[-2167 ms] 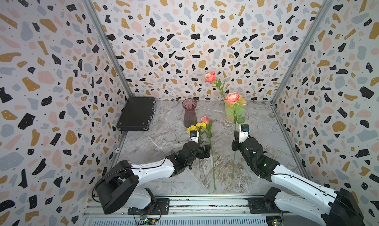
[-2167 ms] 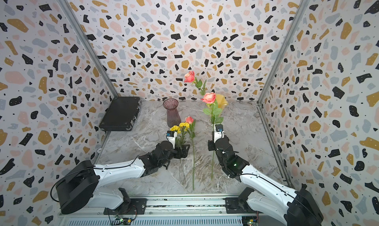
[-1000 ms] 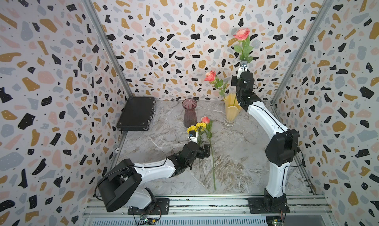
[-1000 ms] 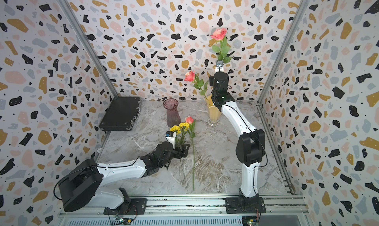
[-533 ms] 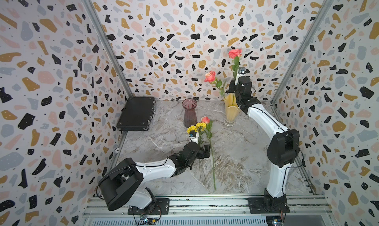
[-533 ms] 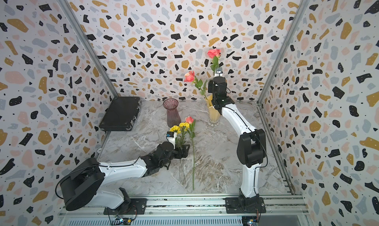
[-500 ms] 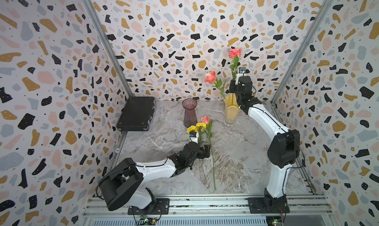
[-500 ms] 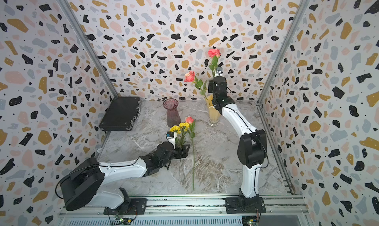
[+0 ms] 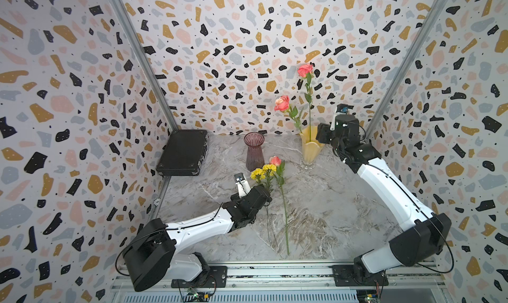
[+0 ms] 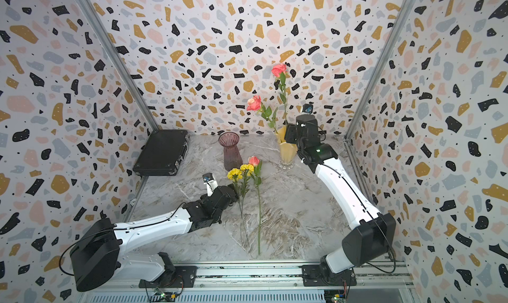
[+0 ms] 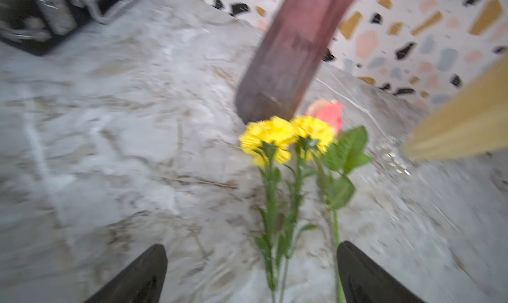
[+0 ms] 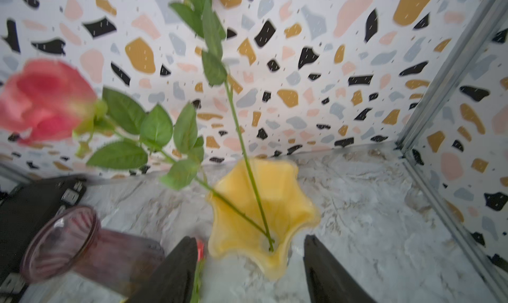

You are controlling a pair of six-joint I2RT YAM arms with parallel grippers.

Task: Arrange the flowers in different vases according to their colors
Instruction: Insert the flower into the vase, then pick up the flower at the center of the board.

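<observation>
Just ahead of right gripper [image 12: 248,239], jaws apart: yellow vase [image 12: 299,205] w/ 2 pink roses [image 9: 282,103] in. Before left gripper [image 11: 251,246], also spread: yellow blooms [image 11: 268,135] + 3rd rose [image 11: 328,113] lying; purple vase [image 9: 254,150] empty.

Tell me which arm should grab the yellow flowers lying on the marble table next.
Left. Its open tool hovers near the stems of the two ruffled yellow flowers; the right tool hangs farther back beside the wavy-rimmed yellow glass vase.
</observation>
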